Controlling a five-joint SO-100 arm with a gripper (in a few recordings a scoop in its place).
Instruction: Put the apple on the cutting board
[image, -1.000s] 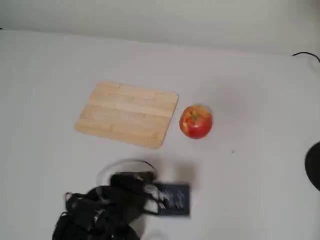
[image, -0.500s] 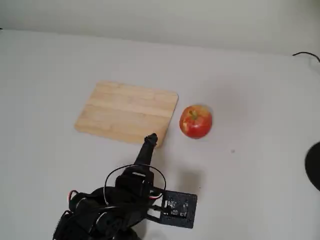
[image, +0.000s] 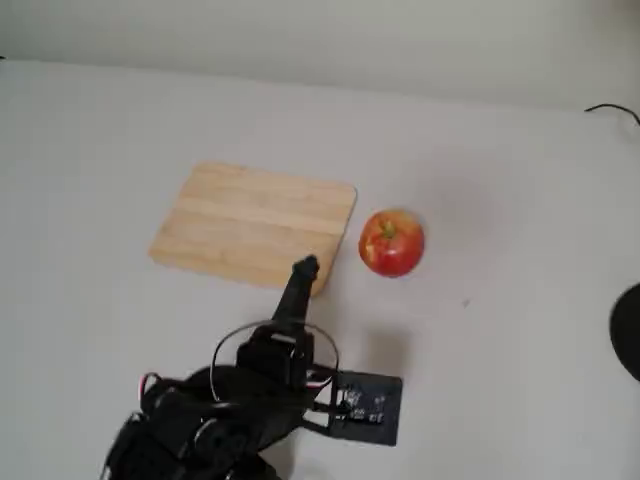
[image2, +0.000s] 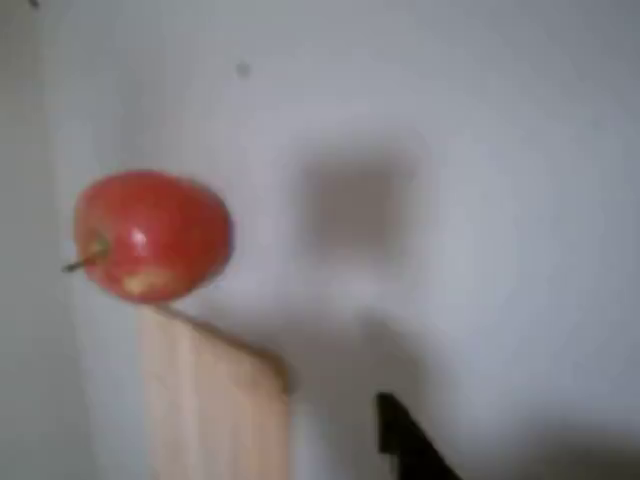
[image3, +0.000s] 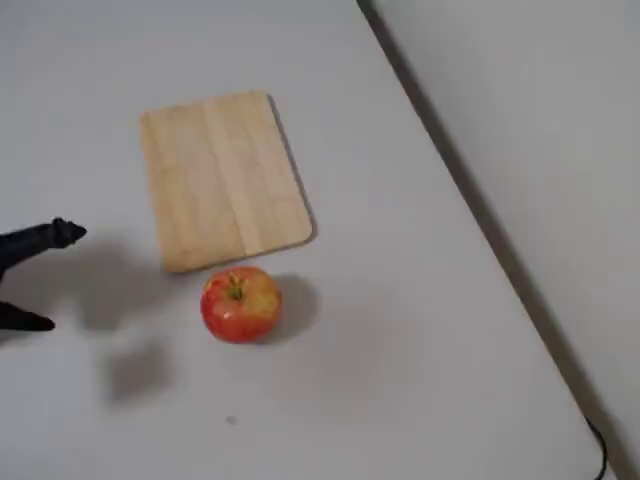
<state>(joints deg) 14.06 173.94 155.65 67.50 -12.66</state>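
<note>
The red apple (image: 391, 242) with yellow patches rests on the white table just right of the light-wood cutting board (image: 255, 225), a small gap between them. Both also appear from the other side, apple (image3: 241, 303) and board (image3: 222, 178). My black gripper (image: 302, 278) reaches from the bottom of the picture, its tip over the board's near right corner, left of the apple. From the side, the gripper (image3: 42, 278) has two tips standing well apart with nothing between them. In the wrist view the apple (image2: 150, 235) is at upper left, above the board's corner (image2: 212, 400), with one finger (image2: 405, 445) at the bottom.
A dark round object (image: 629, 345) pokes in at the right edge and a black cable (image: 612, 108) lies at the far right. The table's edge (image3: 480, 230) runs diagonally along the right side. The arm's base (image: 215, 420) fills the bottom left.
The arm has unfolded from its low tucked pose and stretched toward the board's near right corner; over the last half second the tip crept slightly farther. Apple and board have stayed put.
</note>
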